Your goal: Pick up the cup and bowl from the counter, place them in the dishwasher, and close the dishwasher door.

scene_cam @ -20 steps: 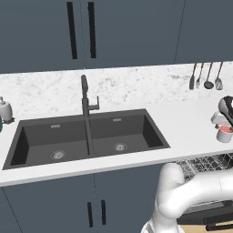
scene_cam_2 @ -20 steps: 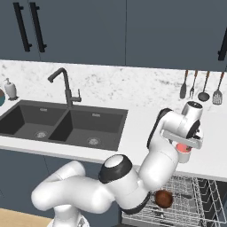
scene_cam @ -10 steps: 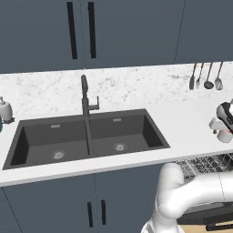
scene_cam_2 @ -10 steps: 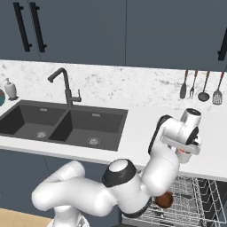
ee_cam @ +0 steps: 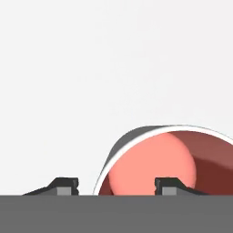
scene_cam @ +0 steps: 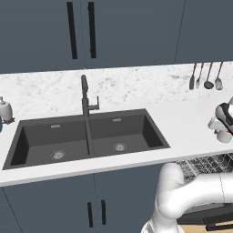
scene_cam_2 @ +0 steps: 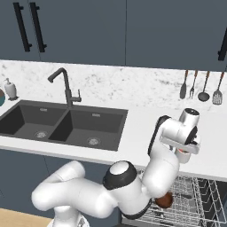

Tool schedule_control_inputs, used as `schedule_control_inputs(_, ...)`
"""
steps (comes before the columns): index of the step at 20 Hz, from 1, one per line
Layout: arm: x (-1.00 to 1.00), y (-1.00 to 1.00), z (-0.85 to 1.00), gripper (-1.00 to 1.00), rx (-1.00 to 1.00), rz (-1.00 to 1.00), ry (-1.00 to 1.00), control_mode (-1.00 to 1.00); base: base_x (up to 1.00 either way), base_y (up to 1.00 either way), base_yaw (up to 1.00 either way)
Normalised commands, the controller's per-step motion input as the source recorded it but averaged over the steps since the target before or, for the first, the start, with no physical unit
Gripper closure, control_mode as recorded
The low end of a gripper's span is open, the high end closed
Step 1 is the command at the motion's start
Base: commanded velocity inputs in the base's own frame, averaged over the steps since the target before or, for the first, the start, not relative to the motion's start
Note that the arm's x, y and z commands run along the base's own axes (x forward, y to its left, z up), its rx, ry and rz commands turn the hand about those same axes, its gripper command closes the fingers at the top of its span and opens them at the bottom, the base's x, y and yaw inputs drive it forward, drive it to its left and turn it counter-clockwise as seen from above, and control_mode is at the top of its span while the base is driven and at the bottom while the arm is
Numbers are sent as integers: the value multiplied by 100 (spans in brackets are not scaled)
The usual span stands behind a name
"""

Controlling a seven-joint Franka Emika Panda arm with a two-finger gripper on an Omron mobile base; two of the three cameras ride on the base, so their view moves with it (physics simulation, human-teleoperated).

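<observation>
Left base view: a long white marbled counter (scene_cam: 182,123) carries a black double sink (scene_cam: 86,136) with a dark faucet (scene_cam: 85,98) behind it. At the 3 o'clock edge the robot's hand hangs low over the counter, its gripper (scene_cam: 223,134) set down onto the cup (scene_cam: 224,136), which shows as a small pale shape beneath it. Kitchen utensils (scene_cam: 207,76) hang on the wall at 2 o'clock, and a white soap bottle (scene_cam: 4,109) stands at 9 o'clock. Grey wire racks of the dishwasher (scene_cam: 205,163) show below the counter edge at 4 o'clock, so its door is open, ready to receive dishes.

Right base view: the arm curls up from 7 o'clock and bends the hand down at 3 o'clock onto the cup, which stands on the counter near its front edge. The bowl (scene_cam_2: 164,200) already sits in the dishwasher rack at 5 o'clock, directly below.

Hand view: the camera looks down into the cup's salmon-red inside. One of the fingers (ee_cam: 170,185) sits inside the rim and the other outside, straddling the wall for a pinch. They look partly closed; whether they grip it yet I cannot tell.

No brand, label or writing is legible anywhere.
</observation>
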Motion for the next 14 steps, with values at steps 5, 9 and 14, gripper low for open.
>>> schedule_control_inputs(5,-4,0,0,100,0,0,0,-100,0,0,0)
schedule_control_inputs(9,-39,-1,0,100,1,0,-1,-100,0,0,0)
schedule_control_inputs(14,-89,-33,0,100,3,0,-6,-100,0,0,0)
